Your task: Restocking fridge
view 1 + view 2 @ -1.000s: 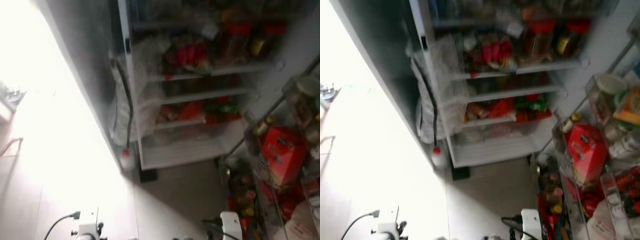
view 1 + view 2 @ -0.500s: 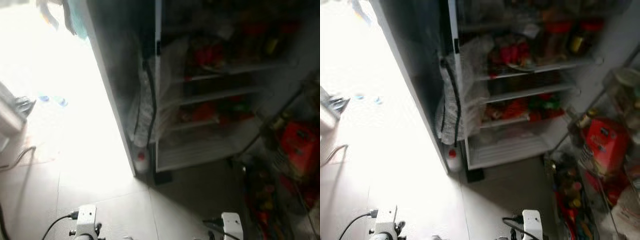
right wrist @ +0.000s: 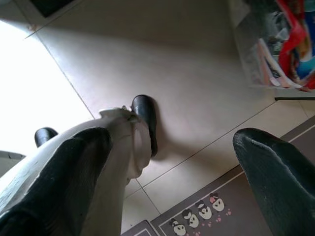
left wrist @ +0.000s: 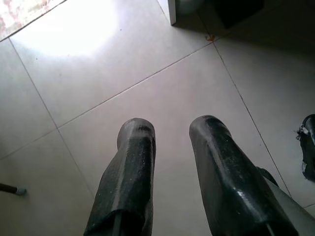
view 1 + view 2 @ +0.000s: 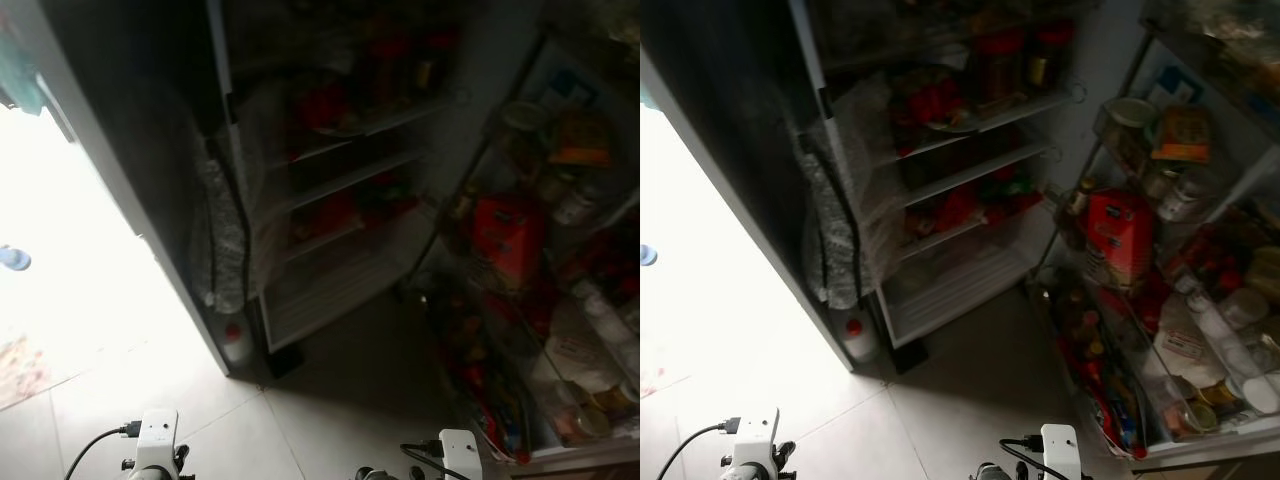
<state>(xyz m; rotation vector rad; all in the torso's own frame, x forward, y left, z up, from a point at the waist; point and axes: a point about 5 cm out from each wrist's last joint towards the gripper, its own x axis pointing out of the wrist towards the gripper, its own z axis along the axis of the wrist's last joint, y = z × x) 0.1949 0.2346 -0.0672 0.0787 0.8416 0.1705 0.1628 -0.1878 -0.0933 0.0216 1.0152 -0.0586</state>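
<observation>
Before me the tall white fridge stands open, shelves and door racks already crowded, yet I judge restocking barely begun: left gripper and right gripper hang spread, empty, above the pale tiled floor.

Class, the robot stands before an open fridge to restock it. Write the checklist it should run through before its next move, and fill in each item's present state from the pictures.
1. Fridge door open: ok, its racks of bottles and jars face the robot.
2. Free space on the fridge shelves: cannot tell, too dark; the bottom level looks bare.
3. Left claw free: ok, open over the tiled floor, holding nothing.
4. Right claw free: ok, open wide, holding nothing.
5. Item to restock in hand: not ok.
6. Path to the fridge: ok; a bottle stands at the cabinet's left corner.
</observation>
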